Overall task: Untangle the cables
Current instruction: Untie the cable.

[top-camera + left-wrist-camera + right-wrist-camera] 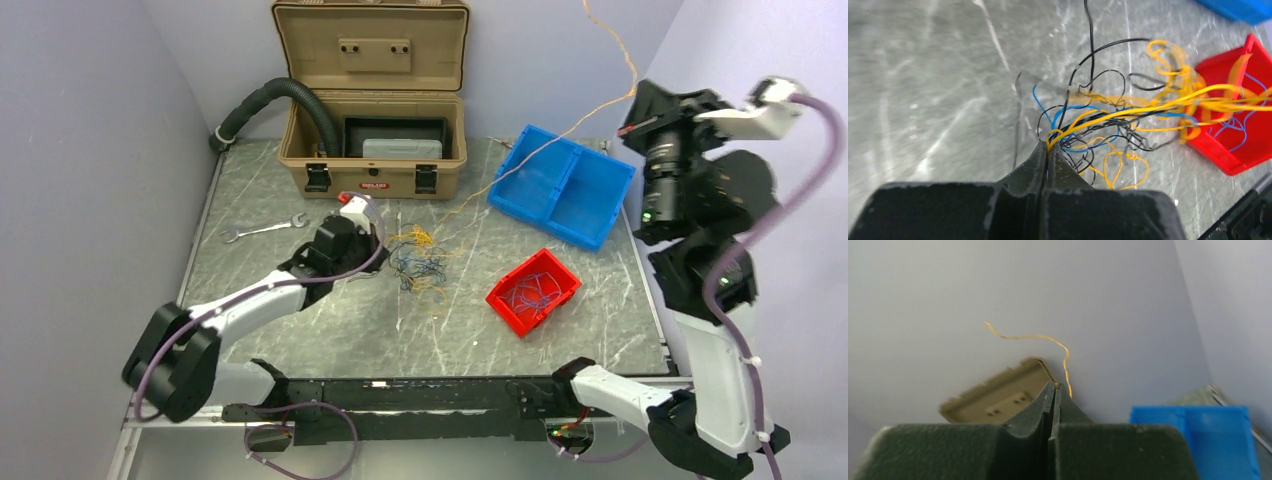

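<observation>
The cables [420, 262] lie as a loose tangle of thin blue, yellow-orange and black wires at mid-table. My left gripper [384, 244] is at the tangle's left edge. In the left wrist view it [1048, 145] is shut on yellow wires that stretch away to the right through the tangle [1108, 125]. My right gripper [630, 128] is raised high at the right and shut on one yellow-orange wire [560, 128], which slants up from the tangle over the blue bin. In the right wrist view the wire's free end [1048, 338] curls above the shut tips [1055, 385].
A red bin [510, 300] holding blue wires sits right of the tangle. A blue two-part bin [563, 185] stands at the back right. An open tan case [372, 175] with a black corrugated hose [280, 92] is at the back. A wrench [265, 230] lies left.
</observation>
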Action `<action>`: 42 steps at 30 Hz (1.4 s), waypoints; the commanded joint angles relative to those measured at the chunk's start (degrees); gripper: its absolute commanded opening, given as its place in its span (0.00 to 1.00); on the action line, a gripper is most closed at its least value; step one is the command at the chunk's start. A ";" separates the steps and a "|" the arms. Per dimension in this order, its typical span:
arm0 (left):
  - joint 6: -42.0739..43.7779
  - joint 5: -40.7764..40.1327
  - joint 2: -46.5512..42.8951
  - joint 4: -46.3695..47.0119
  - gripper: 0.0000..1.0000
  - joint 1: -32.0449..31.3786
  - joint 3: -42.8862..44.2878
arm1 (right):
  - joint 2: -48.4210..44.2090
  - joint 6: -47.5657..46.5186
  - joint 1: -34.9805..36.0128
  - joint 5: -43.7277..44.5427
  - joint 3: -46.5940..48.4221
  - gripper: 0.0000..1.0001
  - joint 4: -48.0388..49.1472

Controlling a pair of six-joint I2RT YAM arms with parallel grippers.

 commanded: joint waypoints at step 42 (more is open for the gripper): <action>12.94 0.53 -14.48 0.53 0.00 4.97 -10.25 | 22.84 0.91 -6.99 -23.44 -39.32 0.92 -4.99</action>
